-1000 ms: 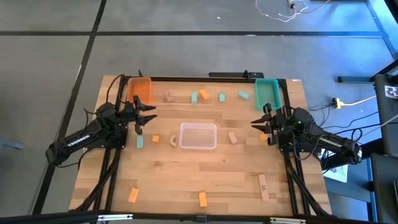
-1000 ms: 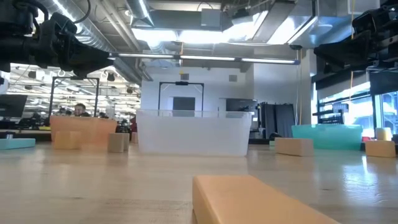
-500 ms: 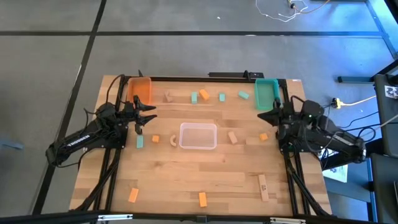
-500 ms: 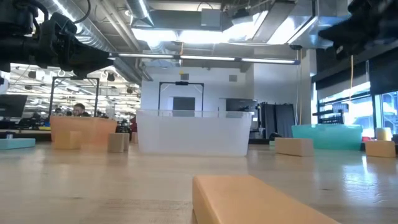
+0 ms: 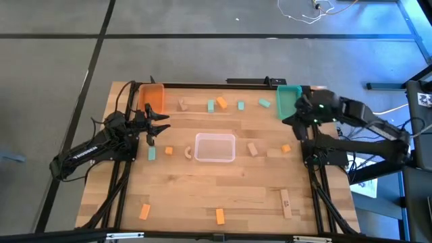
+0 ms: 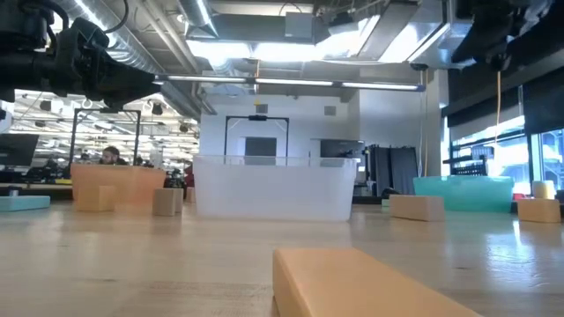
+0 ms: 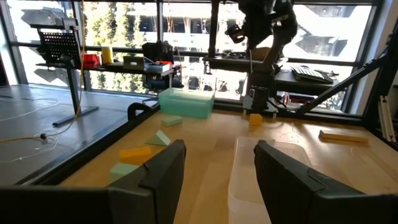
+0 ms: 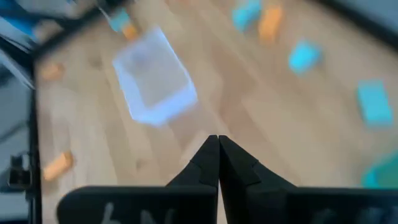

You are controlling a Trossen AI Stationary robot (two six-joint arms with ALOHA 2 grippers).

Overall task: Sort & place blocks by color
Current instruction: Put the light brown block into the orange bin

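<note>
Small orange, mint and tan blocks lie flat and scattered on the wooden table: a far row with a mint block [image 5: 211, 104] and an orange block [image 5: 221, 102], a middle row with an orange block [image 5: 286, 148], and more along the near edge [image 5: 220, 216]. My left gripper [image 5: 158, 125] hovers open by the orange tray [image 5: 153, 98], with nothing between its fingers [image 7: 214, 168]. My right gripper [image 5: 297, 120] is raised beside the teal tray [image 5: 289, 101], tipped downward, shut and empty [image 8: 217, 149].
A clear tray [image 5: 215, 147] stands at the table's middle, between the two arms. The orange tray is at the far left and the teal tray at the far right. A long tan block [image 5: 286, 202] lies near the front right. Open tabletop lies between the middle and near rows.
My right gripper has risen well above the table, drawn toward the far edge beside the teal tray, and tipped from roughly level to pointing down at the tabletop. The blocks and my left arm have kept still.
</note>
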